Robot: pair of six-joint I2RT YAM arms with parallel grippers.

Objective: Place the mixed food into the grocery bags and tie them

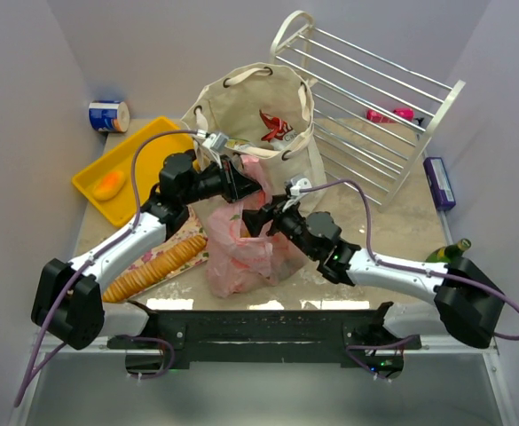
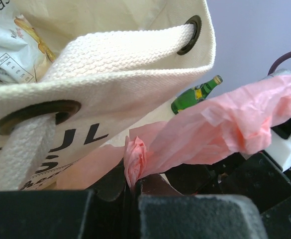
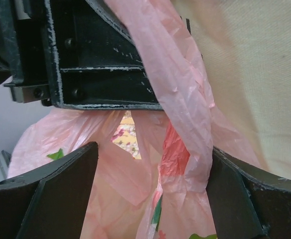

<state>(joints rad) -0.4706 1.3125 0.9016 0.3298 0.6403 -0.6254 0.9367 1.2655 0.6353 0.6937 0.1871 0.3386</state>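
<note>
Above the table, top view: left gripper (image 1: 241,184) closed on the top of the pink bag (image 1: 241,253), arm reaching forward and inward. Right gripper (image 1: 257,217) just beside it, arm bent in from the right. Bag stands against the front of the canvas tote (image 1: 259,102); red packet (image 1: 277,124) inside the tote.

Left wrist view: fingers pinch a twisted bag handle (image 2: 220,127), taut to the right.

Right wrist view: jaws wide apart, handle between them, touching one finger.
</note>
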